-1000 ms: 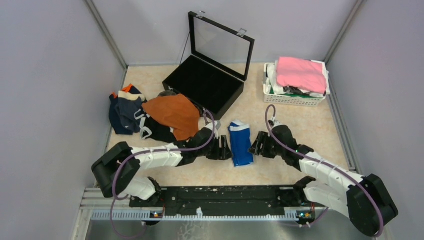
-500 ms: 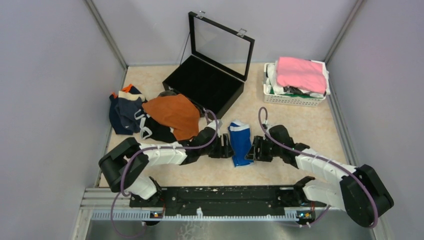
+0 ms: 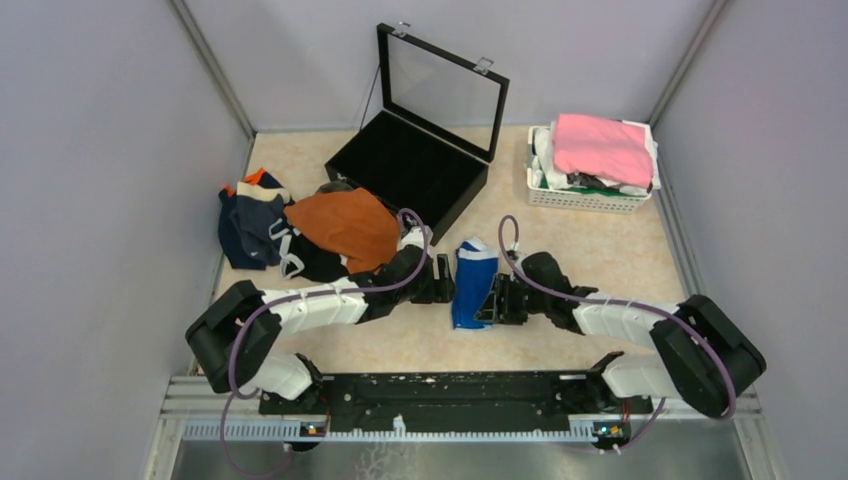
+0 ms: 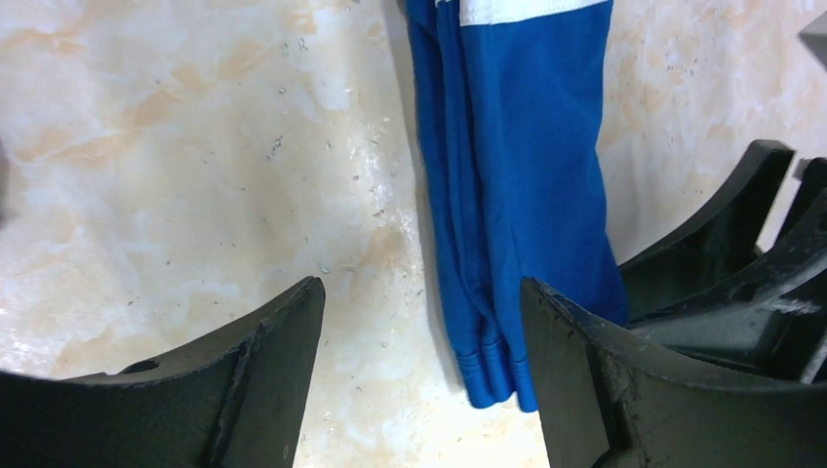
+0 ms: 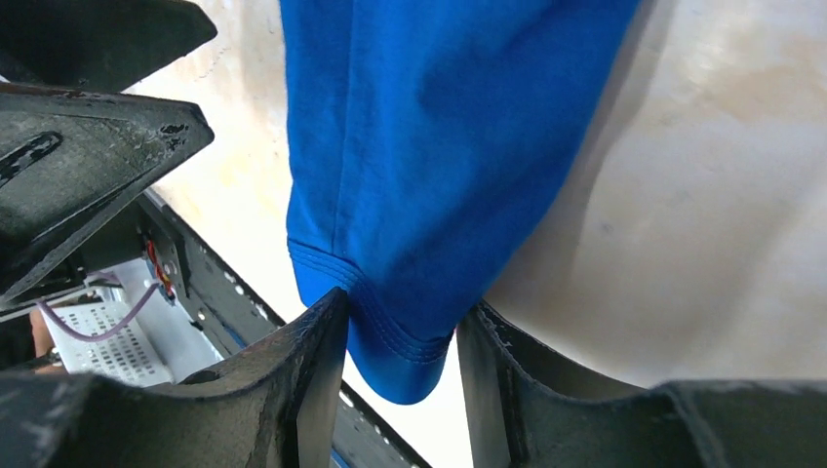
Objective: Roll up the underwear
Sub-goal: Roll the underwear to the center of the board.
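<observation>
Marbled beige table (image 3: 600,260), grey walls round it. Blue briefs (image 3: 468,290) lie mid-table as a narrow folded strip, white waistband at the far end, hem at the near end. Rest of the underwear pile (image 3: 300,235) is far-left. The black case (image 3: 415,165) and the white basket (image 3: 590,190) sit at the back, untouched.

Change over last sec:
- R arm has shifted a bit left, from just right of the strip to right up against its near-right edge.
- Strip has been nudged a bit left.
- L gripper (image 3: 440,280) has backed off the left edge & widened.

Meaning — fold into a strip looks done. My read: setup for the roll from the hem end, no roll yet.

Jaws:
- L gripper (image 4: 419,292): spread wide, holds nothing. Bare table is between the fingers for the most part. Blue briefs (image 4: 517,175) run past the right-hand finger. Touching or just over — can't tell.
- R gripper (image 5: 402,312): jaws about half-narrowed, one either side of the near hem of the blue briefs (image 5: 429,146). Both fingers (image 5: 312,390) meet the cloth, so the pinch looks on. How firm, can't tell.
</observation>
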`<state>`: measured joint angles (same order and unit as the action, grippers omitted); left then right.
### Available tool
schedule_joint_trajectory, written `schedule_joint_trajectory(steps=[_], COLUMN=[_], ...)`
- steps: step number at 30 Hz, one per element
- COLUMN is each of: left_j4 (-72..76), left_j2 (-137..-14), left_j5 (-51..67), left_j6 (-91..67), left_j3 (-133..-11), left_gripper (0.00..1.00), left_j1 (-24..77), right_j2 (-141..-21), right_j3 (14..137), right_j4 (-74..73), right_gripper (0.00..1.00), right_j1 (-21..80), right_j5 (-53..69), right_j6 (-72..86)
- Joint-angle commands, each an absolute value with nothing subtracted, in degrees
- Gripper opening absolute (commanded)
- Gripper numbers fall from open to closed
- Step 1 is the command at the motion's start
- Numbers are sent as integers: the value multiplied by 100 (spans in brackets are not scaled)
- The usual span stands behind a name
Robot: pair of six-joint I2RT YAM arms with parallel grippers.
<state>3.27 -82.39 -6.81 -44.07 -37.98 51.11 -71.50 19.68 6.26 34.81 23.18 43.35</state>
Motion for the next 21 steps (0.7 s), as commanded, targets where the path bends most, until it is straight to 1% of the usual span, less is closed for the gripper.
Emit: schedule_joint_trajectory(steps=[1, 4, 10, 14, 21], left_j4=[304, 340, 540, 838, 1216], left_j2=[-7890, -7855, -7828, -7813, -7952], left_j5=[-920, -793, -113, 354, 433], left_j6=[-4291, -4285, -4389, -4534, -5004], left_j3=[-3879, -3862, -3737, -3437, -2987], left_gripper=[80, 81, 81, 82, 80], left_j1=[5054, 5045, 5054, 5073, 5235], right_j2=[-7589, -7473, -6381, -5755, -5225], right_j3=[2318, 2406, 2392, 2481, 2763], right_j4=[1135, 765, -273, -779, -969], right_gripper=[46, 51, 59, 61, 63], right_j1=[3734, 3734, 3723, 3619, 3503], right_j5=[2238, 1929, 821, 254, 44], right_j6=[4409, 4276, 3856, 3466, 2967])
